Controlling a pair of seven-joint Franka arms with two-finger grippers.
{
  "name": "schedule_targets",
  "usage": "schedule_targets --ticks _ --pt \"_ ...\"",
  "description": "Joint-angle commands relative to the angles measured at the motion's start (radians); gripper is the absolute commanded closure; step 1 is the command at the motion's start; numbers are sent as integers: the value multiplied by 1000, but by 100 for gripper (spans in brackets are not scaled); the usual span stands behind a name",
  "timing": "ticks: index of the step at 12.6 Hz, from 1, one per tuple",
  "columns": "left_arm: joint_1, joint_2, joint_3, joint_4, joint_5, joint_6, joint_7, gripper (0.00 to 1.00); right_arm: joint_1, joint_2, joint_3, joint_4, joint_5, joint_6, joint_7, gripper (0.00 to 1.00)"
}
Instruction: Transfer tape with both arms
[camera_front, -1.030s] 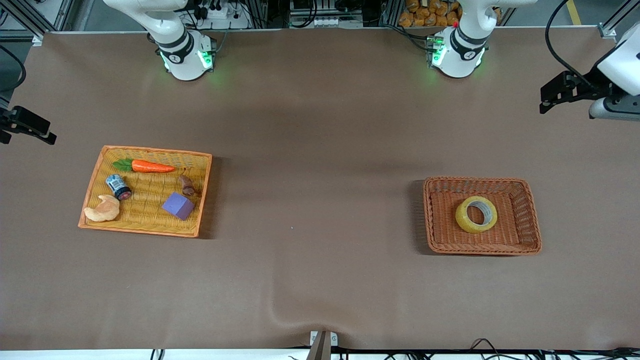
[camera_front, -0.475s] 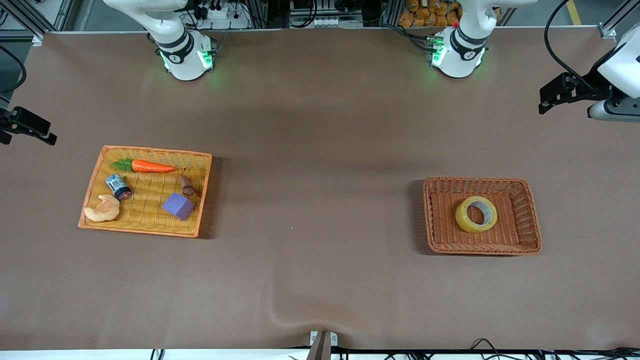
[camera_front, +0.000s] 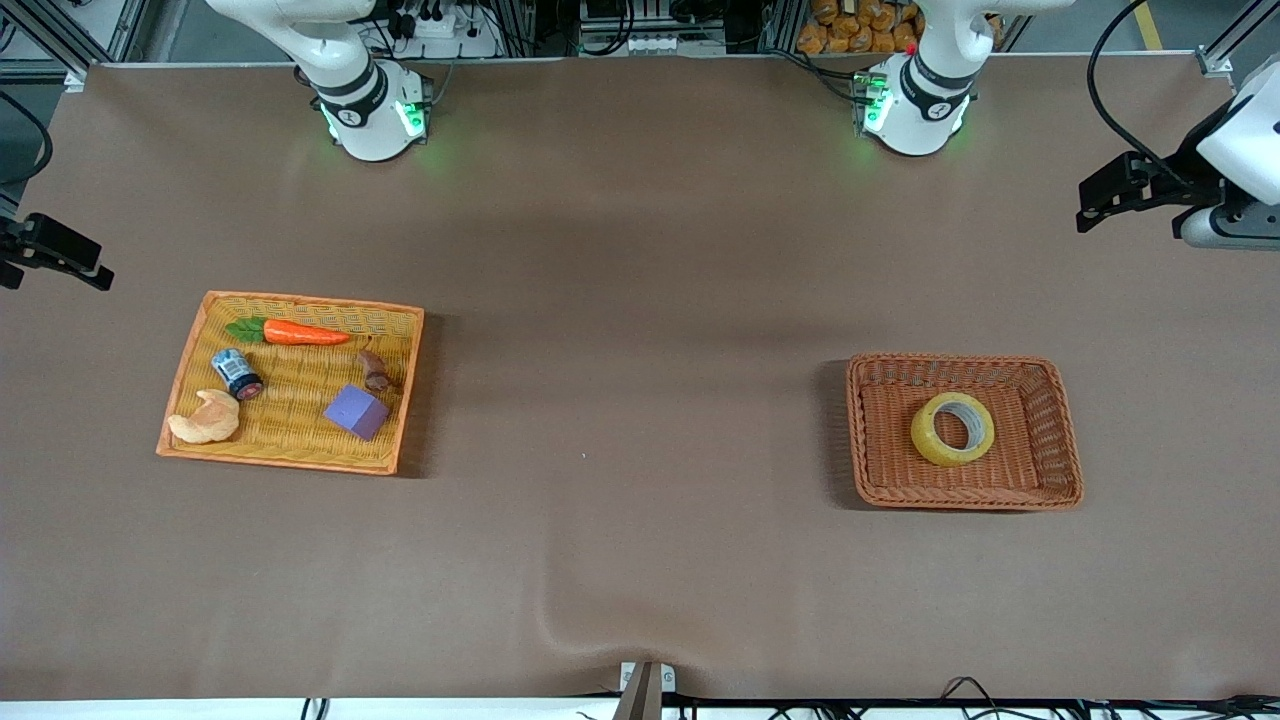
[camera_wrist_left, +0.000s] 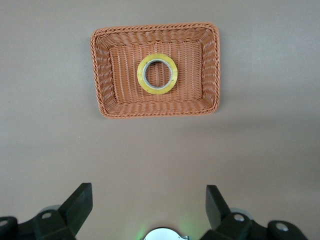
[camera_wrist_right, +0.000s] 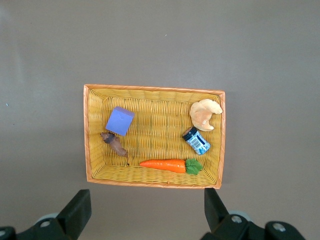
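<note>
The tape (camera_front: 928, 443), a yellowish ring with a grey-white core, lies flat in a brown wicker basket (camera_front: 960, 500) toward the left arm's end of the table. The left wrist view looks down on the tape (camera_wrist_left: 140, 75) in the basket (camera_wrist_left: 155, 112). My left gripper (camera_front: 1092, 200) hangs high over bare table at that end, apart from the basket. Its fingers stand wide open and empty (camera_wrist_left: 148, 195). My right gripper (camera_front: 90, 268) waits high over the right arm's end, open and empty (camera_wrist_right: 146, 200).
A yellow wicker tray (camera_front: 290, 460) toward the right arm's end holds a toy carrot (camera_front: 305, 333), a small can (camera_front: 237, 373), a pale tan croissant toy (camera_front: 205, 420), a purple block (camera_front: 356, 411) and a small brown piece (camera_front: 374, 370). Brown table lies between the baskets.
The left arm's hand has hardly moved at its end of the table. The tape, both baskets and the right arm have not moved.
</note>
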Motion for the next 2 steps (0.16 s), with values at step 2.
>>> schedule_targets --ticks 2 --pt "7 -3 -8 7 -10 -13 -6 0 5 11 -1 24 11 -6 5 0"
